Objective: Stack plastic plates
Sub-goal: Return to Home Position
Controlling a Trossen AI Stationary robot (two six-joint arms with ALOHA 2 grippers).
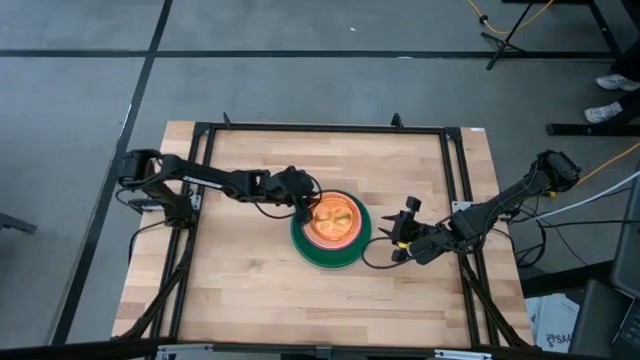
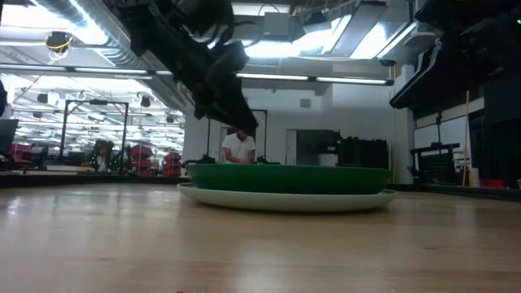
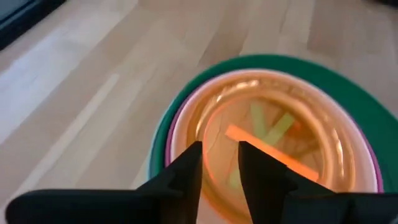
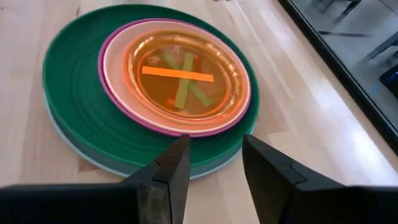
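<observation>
The plates sit in one stack (image 1: 331, 232) mid-table. A light blue plate (image 4: 93, 163) rests on the wood, with the dark green (image 4: 74, 81), magenta (image 4: 102, 68) and peach (image 4: 115, 74) plates on it. A translucent orange plate (image 4: 186, 68) lies on top, and green shows through it. My left gripper (image 3: 221, 165) is open and hovers over the stack's left rim (image 1: 305, 208), clear of the plates in the low view (image 2: 240, 122). My right gripper (image 4: 216, 158) is open just right of the stack (image 1: 403, 228).
Bare wooden table (image 1: 250, 290) lies all round the stack, bounded by a black frame (image 1: 455, 180) along its edges. Cables trail from both arms. Beyond the table's far edge, a person (image 2: 238, 146) sits in the room.
</observation>
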